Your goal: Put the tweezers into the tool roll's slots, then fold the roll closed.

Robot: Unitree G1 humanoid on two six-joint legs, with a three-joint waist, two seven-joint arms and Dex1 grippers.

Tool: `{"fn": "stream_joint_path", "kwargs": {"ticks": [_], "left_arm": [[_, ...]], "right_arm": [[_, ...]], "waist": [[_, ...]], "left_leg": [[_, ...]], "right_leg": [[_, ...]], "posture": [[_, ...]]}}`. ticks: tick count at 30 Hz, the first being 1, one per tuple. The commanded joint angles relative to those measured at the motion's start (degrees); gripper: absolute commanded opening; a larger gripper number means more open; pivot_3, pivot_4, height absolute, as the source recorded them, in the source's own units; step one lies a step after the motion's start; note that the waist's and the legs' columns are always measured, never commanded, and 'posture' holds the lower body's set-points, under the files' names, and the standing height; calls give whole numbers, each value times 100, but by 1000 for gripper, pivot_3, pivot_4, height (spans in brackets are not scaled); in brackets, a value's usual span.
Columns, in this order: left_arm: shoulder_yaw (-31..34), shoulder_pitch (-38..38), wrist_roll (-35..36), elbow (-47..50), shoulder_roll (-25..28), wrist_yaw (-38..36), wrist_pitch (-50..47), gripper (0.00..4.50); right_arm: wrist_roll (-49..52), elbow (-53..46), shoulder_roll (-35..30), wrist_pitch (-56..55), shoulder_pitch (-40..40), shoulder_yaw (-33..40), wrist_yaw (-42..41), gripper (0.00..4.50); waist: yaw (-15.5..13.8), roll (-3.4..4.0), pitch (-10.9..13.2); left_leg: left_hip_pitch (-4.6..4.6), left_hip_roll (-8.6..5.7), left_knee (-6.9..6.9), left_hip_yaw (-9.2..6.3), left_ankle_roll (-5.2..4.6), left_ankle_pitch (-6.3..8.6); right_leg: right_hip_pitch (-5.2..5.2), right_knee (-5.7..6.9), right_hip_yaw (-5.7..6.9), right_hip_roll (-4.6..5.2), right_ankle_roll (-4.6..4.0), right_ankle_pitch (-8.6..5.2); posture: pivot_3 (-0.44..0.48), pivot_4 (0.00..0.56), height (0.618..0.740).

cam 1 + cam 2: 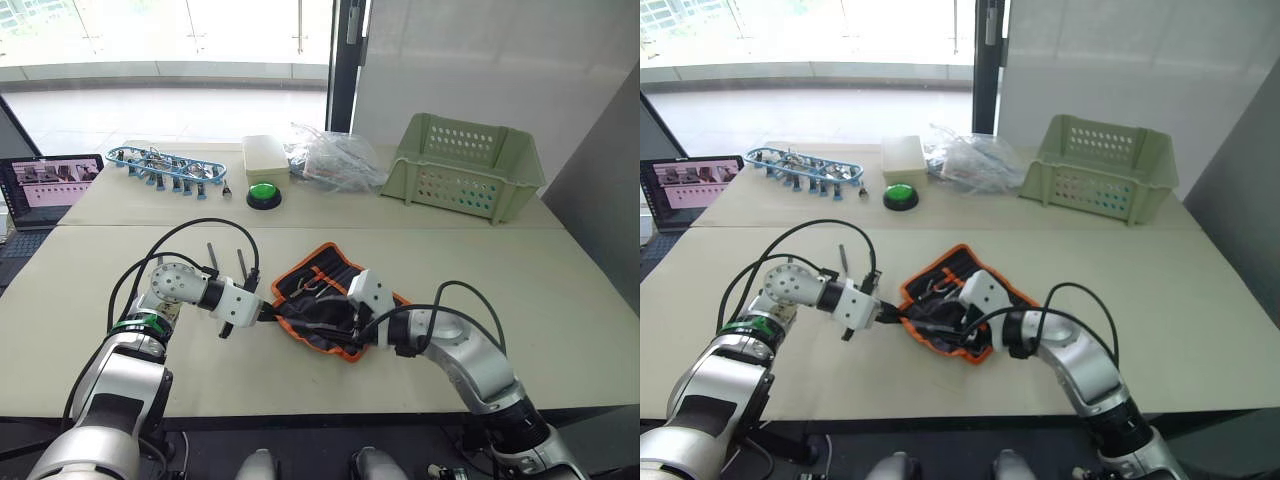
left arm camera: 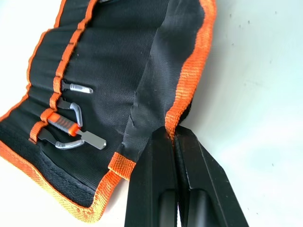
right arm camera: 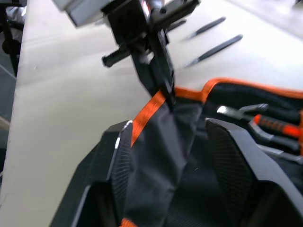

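Note:
The tool roll (image 1: 322,280) lies partly open near the front middle of the table, black with orange edging. My left gripper (image 2: 173,135) is shut on the orange edge at the roll's left side, lifting a black flap (image 2: 156,80). My right gripper (image 3: 168,125) comes in from the right and is closing, its fingers (image 3: 229,151) still apart on either side of that flap. Several small tools (image 2: 71,127) sit in the slots (image 2: 57,75). Three tweezers (image 1: 241,265) lie loose on the table behind the left gripper; the right wrist view shows these tweezers (image 3: 215,47) too.
On the far table stand a pale green basket (image 1: 470,165), crumpled clear plastic bags (image 1: 335,155), a white box (image 1: 265,155), a green button (image 1: 264,193) and a blue tray of tools (image 1: 165,165). A laptop (image 1: 50,185) sits at the far left.

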State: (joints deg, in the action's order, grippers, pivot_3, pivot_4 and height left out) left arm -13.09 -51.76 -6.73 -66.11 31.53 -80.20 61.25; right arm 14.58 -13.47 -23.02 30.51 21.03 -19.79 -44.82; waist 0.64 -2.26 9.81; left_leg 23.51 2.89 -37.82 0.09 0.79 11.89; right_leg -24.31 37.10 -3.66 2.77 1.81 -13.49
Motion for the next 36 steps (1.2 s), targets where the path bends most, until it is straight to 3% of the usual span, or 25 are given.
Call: {"fn": "stream_joint_path", "kwargs": {"ticks": [1, 4, 9, 14, 16, 19, 25, 29, 36], "left_arm": [[-93, -27, -138, 38, 82, 225, 118, 0], [-131, -31, -160, 29, 96, 311, 126, 0], [-179, -19, -195, 27, 136, 410, 95, 0], [-34, 110, 344, 157, 218, -391, -611, 0], [74, 173, 561, 297, 263, -558, -881, 583], [315, 418, 1259, 810, 366, -1127, -2064, 1473], [878, 1007, 2426, 2955, 608, -997, -6058, 3456], [1328, 1403, 3098, 4263, 473, -142, -7785, 3456], [1304, 2149, 2789, 5234, -124, 1377, -8150, 1278]], "right_arm": [[-171, -48, -28, -28, -68, -86, 70, 995], [-357, 107, -32, 5, -141, -172, 159, 14], [-524, 407, -53, 292, -202, -264, 247, 14], [-534, 602, 148, 443, -209, -239, 384, 14], [-486, 629, 246, 493, -190, -198, 408, 0], [-441, 588, 315, 544, -188, -194, 387, 0], [-511, 567, 295, 516, -203, -254, 352, 0], [-524, 599, 254, 493, -138, -220, 323, 0], [-509, 575, 263, 506, -111, -154, 368, 0]], "waist": [[4, 0, 0], [5, 0, 0], [4, 0, 0], [34, 0, -3], [60, 1, -3], [95, 2, -3], [150, 2, -3], [162, 2, -3], [155, 4, -4]], "left_leg": [[0, 0, -1, 0, 0, 0], [-3, 2, -1, -1, 0, 0], [-10, 4, -1, -1, 0, 0], [-22, 6, -1, -1, 0, 0], [-25, 11, -1, -1, 0, 0], [-29, 16, -1, -1, 0, 0], [-27, 17, -1, -6, 0, 0], [-29, 17, -1, -9, 0, 0], [-32, 16, -1, -8, 0, 0]], "right_leg": [[0, 0, -2, 0, 1, 0], [1, 1, -3, -5, 10, -5], [6, 2, -7, -9, 20, -11], [15, 3, -10, -14, 32, -18], [14, 5, -12, -20, 31, -18], [14, 8, -14, -26, 30, -17], [13, 13, -14, -26, 31, -18], [15, 11, -15, -26, 31, -18], [15, 10, -18, -26, 30, -18]], "posture": [[0, 150, 725], [0, 150, 725], [0, 150, 725], [0, 150, 725], [0, 150, 725], [0, 150, 725], [0, 150, 725], [0, 150, 725], [0, 150, 725]]}}
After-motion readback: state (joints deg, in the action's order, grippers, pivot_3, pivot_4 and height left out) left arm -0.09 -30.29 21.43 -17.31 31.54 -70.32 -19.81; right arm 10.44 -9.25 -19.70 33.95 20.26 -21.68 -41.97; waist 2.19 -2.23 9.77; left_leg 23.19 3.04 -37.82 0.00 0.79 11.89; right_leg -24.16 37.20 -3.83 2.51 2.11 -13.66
